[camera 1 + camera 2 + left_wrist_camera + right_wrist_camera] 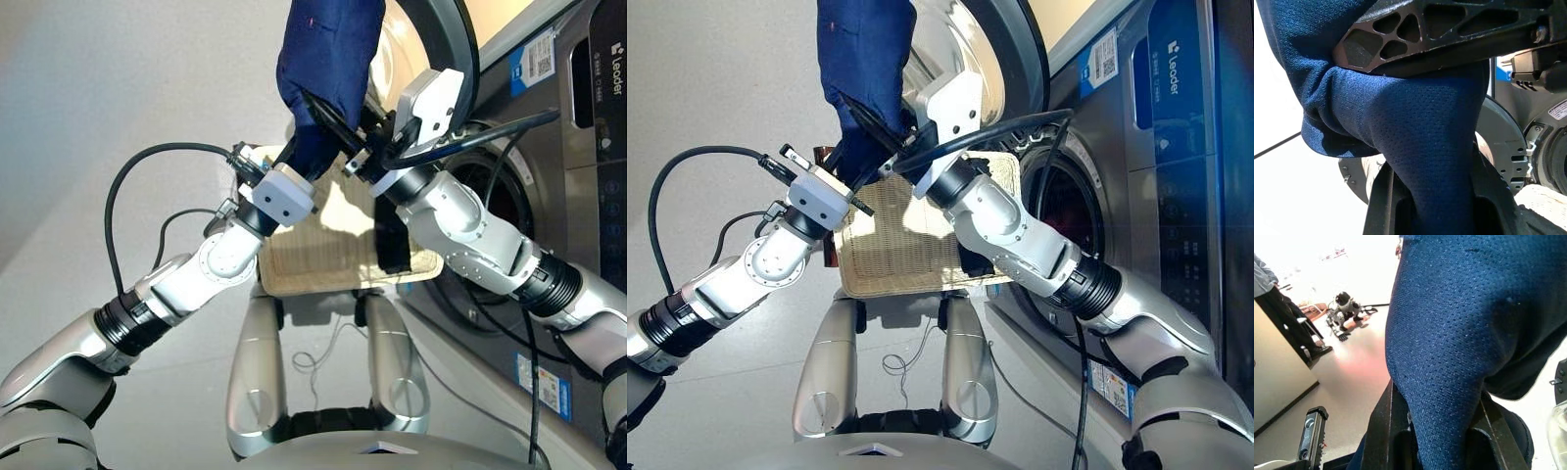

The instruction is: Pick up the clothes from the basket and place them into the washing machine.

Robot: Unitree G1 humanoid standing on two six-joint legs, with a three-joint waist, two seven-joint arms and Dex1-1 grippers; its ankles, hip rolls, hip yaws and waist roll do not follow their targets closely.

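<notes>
A navy blue cloth (328, 59) hangs bunched high above the basket (313, 264), and both grippers are shut on it. My left gripper (306, 142) clamps its lower end from below. My right gripper (321, 110) pinches it from the right, just above the left one. In both wrist views the blue fabric (1430, 147) fills the gap between the fingers. The cream-white wicker basket sits below the arms with a black cloth (392, 245) lying at its right end. The washing machine (558, 147) stands on the right, its round door (446, 44) swung open and the drum opening (502, 201) behind my right arm.
A black cable (127, 196) loops off my left forearm, and another runs along my right arm toward the machine. A thin wire (313, 362) lies on the floor under the basket. Far off in the right wrist view stand a person (1276, 308) and another robot (1344, 308) on the floor.
</notes>
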